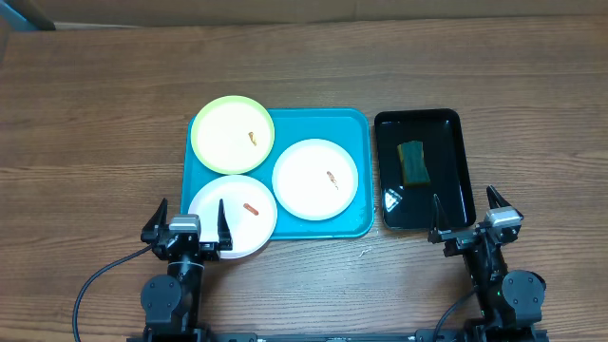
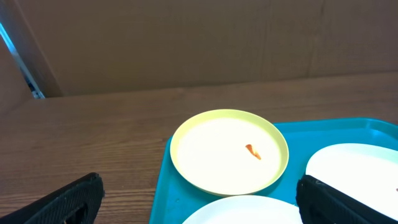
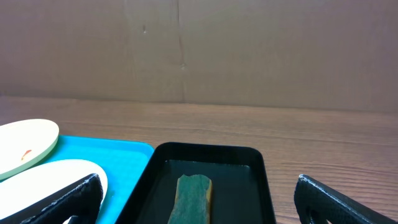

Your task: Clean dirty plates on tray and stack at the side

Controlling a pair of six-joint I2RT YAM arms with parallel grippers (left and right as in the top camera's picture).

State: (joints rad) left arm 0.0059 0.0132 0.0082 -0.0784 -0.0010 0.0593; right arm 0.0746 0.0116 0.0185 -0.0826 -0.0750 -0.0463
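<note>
Left gripper [image 1: 192,205] and right gripper [image 1: 464,198] were found wide open, empty. Plates [image 1: 315,179] were noted ahead of left, sponge [image 1: 412,161] ahead of right.

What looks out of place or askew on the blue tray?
Two plates overhang the rim of the tray: the yellow-green plate at its far left corner, the near white plate at its front edge.

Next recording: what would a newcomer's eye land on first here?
The bright turquoise tray at mid-table carries three smeared plates: the yellow-green plate back left, the right white plate, and the front white plate overhanging its near rim. To its right, a black tray holds a green sponge.
</note>
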